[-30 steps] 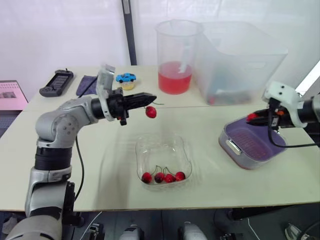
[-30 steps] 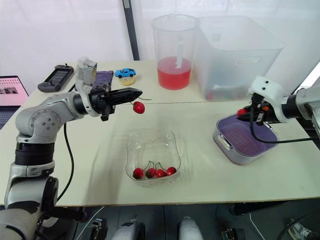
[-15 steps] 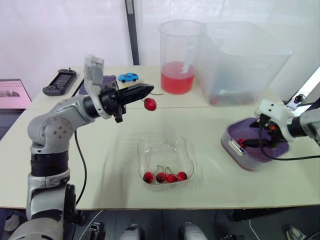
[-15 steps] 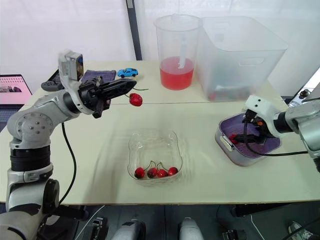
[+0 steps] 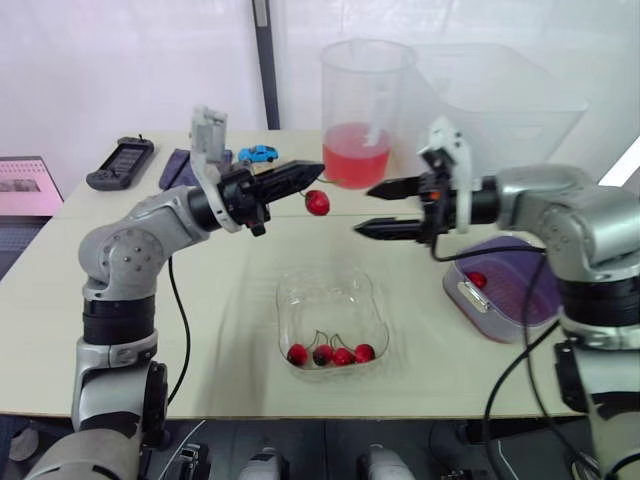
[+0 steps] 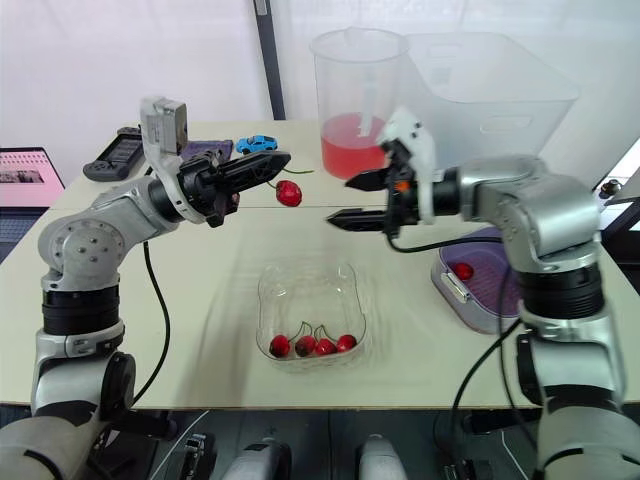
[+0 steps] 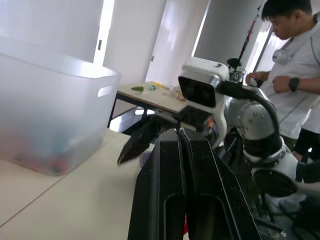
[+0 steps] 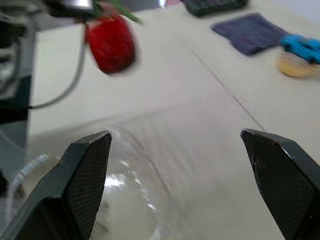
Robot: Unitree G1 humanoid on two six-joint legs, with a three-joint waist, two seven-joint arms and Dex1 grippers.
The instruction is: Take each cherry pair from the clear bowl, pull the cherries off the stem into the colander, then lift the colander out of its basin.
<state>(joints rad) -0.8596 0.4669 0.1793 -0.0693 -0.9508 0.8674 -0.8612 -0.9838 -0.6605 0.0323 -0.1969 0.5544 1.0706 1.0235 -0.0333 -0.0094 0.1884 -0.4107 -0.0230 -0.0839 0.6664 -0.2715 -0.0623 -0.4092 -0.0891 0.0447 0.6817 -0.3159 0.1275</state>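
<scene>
My left gripper (image 5: 300, 176) is shut on a green stem, and one red cherry (image 5: 317, 202) hangs from it above the table, behind the clear bowl (image 5: 285, 300). Several stemmed cherries (image 5: 325, 353) lie at the bowl's near side. My right gripper (image 5: 364, 210) is open in mid-air just right of the hanging cherry, fingertips pointing at it and apart from it. In the right wrist view the cherry (image 8: 111, 44) hangs ahead of the spread fingers (image 8: 82, 170). The purple colander (image 5: 520, 300) in its grey basin stands at the right with one cherry (image 5: 477, 279) inside.
A pitcher of red liquid (image 5: 360, 110) and a large clear bin (image 5: 480, 120) stand at the back. A blue toy car (image 5: 257, 154), a dark cloth (image 5: 175, 168) and a remote (image 5: 118, 163) lie at the back left. A person (image 7: 295, 60) stands beyond the table.
My right arm swung left from the colander to beside the hanging cherry, its gripper opening; a cherry now lies in the colander. My left gripper shifted slightly right with its cherry.
</scene>
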